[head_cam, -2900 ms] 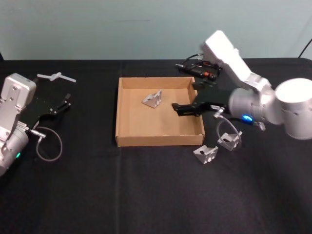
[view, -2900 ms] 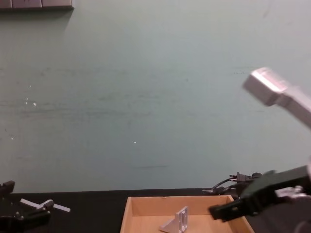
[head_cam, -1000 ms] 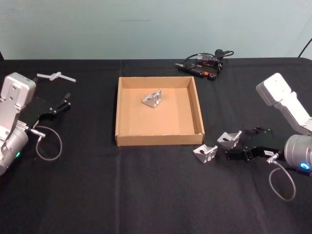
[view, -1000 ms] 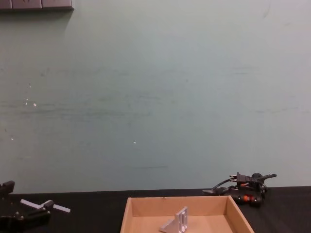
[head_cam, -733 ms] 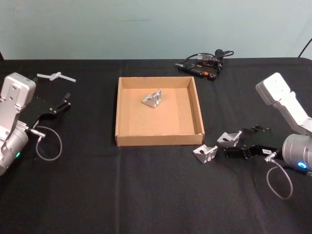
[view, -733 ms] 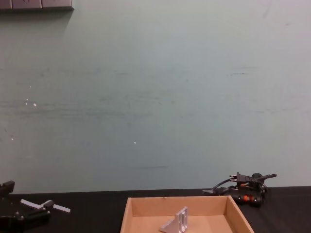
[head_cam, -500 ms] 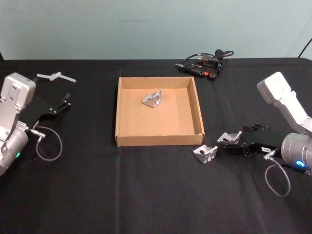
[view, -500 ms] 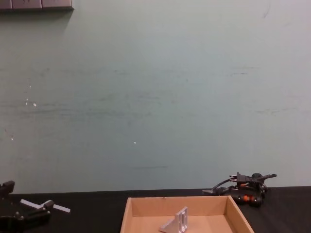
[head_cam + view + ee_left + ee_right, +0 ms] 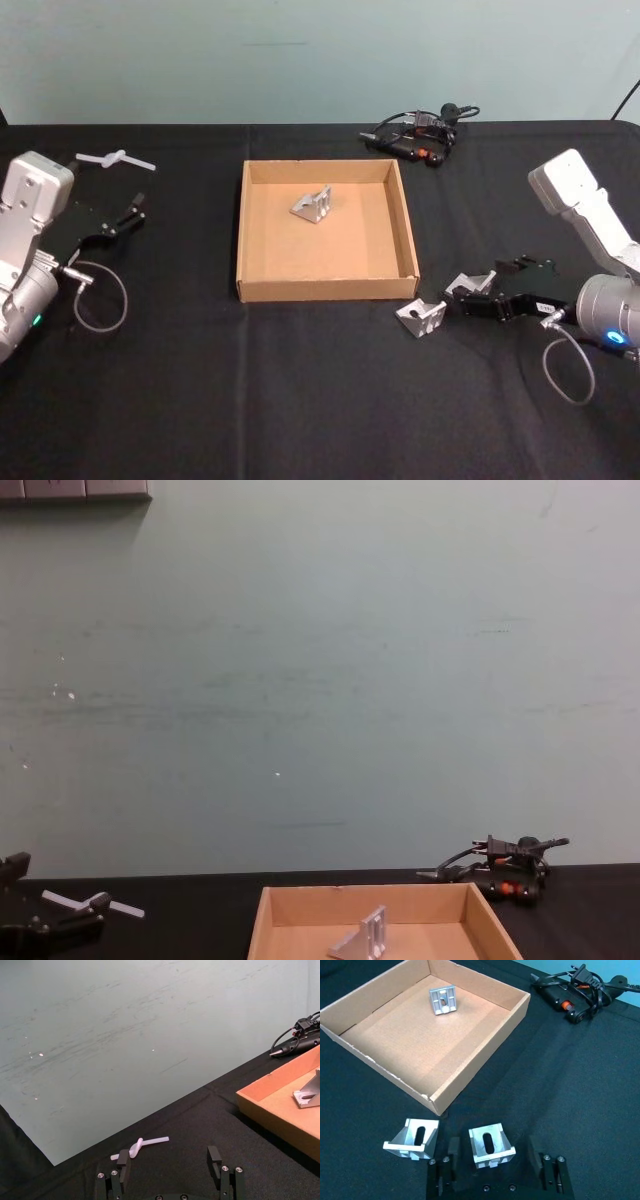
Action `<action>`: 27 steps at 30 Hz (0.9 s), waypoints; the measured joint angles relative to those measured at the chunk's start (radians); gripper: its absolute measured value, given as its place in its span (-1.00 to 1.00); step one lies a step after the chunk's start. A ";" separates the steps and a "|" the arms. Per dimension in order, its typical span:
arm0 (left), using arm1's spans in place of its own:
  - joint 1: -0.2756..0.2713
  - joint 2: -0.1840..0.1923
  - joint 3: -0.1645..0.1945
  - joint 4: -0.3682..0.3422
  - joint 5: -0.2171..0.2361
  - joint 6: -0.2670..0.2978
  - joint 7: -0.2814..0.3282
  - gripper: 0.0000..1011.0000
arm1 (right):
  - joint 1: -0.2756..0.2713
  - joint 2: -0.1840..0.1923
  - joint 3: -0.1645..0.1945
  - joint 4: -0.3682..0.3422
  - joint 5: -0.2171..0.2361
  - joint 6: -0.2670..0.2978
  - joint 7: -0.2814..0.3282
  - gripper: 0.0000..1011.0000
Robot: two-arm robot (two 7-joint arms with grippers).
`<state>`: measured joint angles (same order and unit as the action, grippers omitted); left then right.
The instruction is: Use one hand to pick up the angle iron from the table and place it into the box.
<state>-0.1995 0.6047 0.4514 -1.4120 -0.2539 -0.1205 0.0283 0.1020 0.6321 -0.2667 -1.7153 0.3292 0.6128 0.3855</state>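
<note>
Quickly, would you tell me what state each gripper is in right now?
Left gripper: open, empty.
Right gripper: open, straddling a bracket, not gripping it.

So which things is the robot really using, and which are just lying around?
For the job: right hand, open around one bracket; second bracket beside it; box; bracket already inside; table.
Just lying about: corded tool behind the box; white plastic piece; parked left hand.
</note>
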 joint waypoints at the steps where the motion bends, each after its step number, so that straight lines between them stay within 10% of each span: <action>1: 0.000 0.000 0.000 0.000 0.000 0.000 0.000 0.99 | 0.000 0.000 0.000 0.000 0.000 0.000 0.000 0.72; 14: 0.000 0.000 0.000 0.000 0.000 0.000 0.000 0.99 | -0.001 0.002 0.001 -0.004 0.001 0.003 0.000 -0.06; 27: 0.000 0.000 0.000 0.000 0.000 0.000 0.000 0.99 | 0.004 0.005 0.024 -0.064 0.010 0.011 -0.012 -0.08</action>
<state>-0.1995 0.6047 0.4514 -1.4120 -0.2540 -0.1205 0.0283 0.1055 0.6373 -0.2432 -1.7798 0.3395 0.6236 0.3736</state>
